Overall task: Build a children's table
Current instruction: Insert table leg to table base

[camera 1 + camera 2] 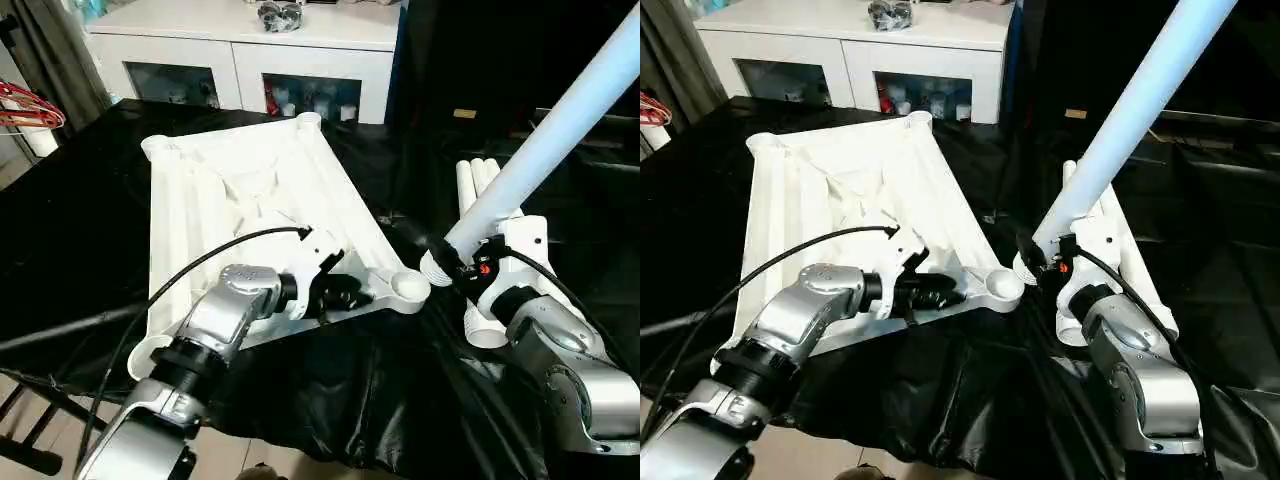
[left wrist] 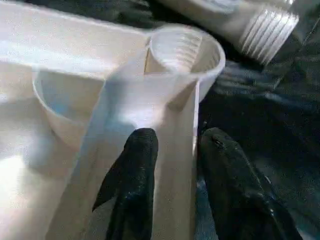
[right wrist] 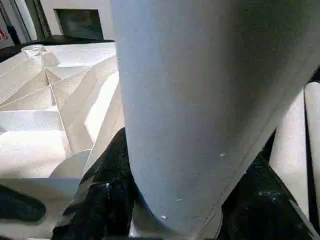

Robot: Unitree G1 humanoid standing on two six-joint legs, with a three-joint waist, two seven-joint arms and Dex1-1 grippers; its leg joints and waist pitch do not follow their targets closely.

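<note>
**A:** Start with what sits closest to you in the head views: your silver left forearm, with the left gripper at the near edge of the table top. What do you make of it?

**B:** The top lies upside down on the black cloth, ribs up, so the sockets face you. You have that gripper just beside the near corner socket, probably to steady the top while a leg goes in.

**A:** And your right side?

**B:** The right gripper is clamped on a leg near its ribbed lower end. The leg slants up and to the right, its lower end just beside the socket but not yet in it. Three more legs lie on the cloth behind it.

**A:** Left wrist view?

**B:** Your two black fingers straddle the top's edge wall, one inside, one outside, with a gap showing. I read that as loosened, not clenched. The socket sits straight ahead.

**A:** Right wrist view?

**B:** The leg runs between the jaws, gripped. The ribbed underside lies beyond, so you look lined up for seating.
</note>
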